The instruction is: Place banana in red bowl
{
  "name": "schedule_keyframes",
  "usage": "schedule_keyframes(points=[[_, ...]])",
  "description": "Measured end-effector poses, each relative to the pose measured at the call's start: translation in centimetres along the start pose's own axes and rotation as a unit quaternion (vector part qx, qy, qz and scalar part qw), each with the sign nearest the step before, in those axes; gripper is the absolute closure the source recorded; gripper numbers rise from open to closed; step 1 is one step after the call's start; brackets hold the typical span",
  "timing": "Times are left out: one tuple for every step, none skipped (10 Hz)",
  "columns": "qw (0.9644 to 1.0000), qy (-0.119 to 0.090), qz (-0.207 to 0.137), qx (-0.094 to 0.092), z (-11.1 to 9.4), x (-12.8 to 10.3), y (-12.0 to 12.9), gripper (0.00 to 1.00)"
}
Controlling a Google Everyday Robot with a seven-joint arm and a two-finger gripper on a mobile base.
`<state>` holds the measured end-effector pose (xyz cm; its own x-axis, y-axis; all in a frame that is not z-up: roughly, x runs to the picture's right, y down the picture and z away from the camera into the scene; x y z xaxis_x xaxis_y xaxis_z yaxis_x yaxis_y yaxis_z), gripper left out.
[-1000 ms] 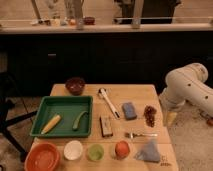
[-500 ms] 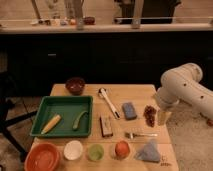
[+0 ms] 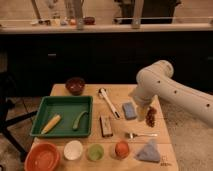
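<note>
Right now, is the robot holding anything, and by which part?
No, nothing. The gripper hangs beside the sponge; the banana lies apart from it, in the tray.

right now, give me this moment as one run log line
gripper: over right side of table, near blue sponge | banana: in green tray, not yet grasped | red bowl: front-left of table, no banana inside

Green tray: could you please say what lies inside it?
The banana and a green vegetable lie inside, apart; anything beneath them is hidden. The gripper is over the table's right side.
</note>
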<state>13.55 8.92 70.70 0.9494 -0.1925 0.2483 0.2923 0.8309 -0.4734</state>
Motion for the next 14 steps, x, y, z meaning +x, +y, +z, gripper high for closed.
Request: schedule_keyframes(points=[[0.9998,-0.005,-0.019,0.0,0.4,-1.4,-0.9,0.2],[0.9994,-0.008,-0.035,0.0,0.7,-2.5,-1.6,0.2],[0.9983,-0.015,-0.056,-0.002,1.2,-4.3,-2.6,0.2],[0.9973,-0.019,-0.071,-0.005,1.8,-5.5,-3.2,0.2],[0.9959,-0.019,-0.088,-0.006,2.3,-7.0,-3.8,0.2],[0.9946,-0.02,-0.102,-0.009,3.0,-8.6,-4.1,0.2],[0.9926,-0.022,-0.118,-0.013,3.9,-10.3,-4.5,0.2],[0.9923,-0.023,-0.121,-0.013,4.0,-10.7,-4.5,0.2],[0.9925,-0.02,-0.12,-0.013,4.0,-10.3,-4.5,0.2],[0.9924,-0.022,-0.12,-0.013,4.0,-10.5,-4.5,0.2],[0.9923,-0.021,-0.121,-0.013,4.0,-10.6,-4.6,0.2],[0.9924,-0.021,-0.121,-0.013,4.0,-10.5,-4.5,0.2],[0.9925,-0.021,-0.119,-0.013,4.0,-10.4,-4.5,0.2],[0.9925,-0.021,-0.119,-0.013,4.0,-10.4,-4.5,0.2]])
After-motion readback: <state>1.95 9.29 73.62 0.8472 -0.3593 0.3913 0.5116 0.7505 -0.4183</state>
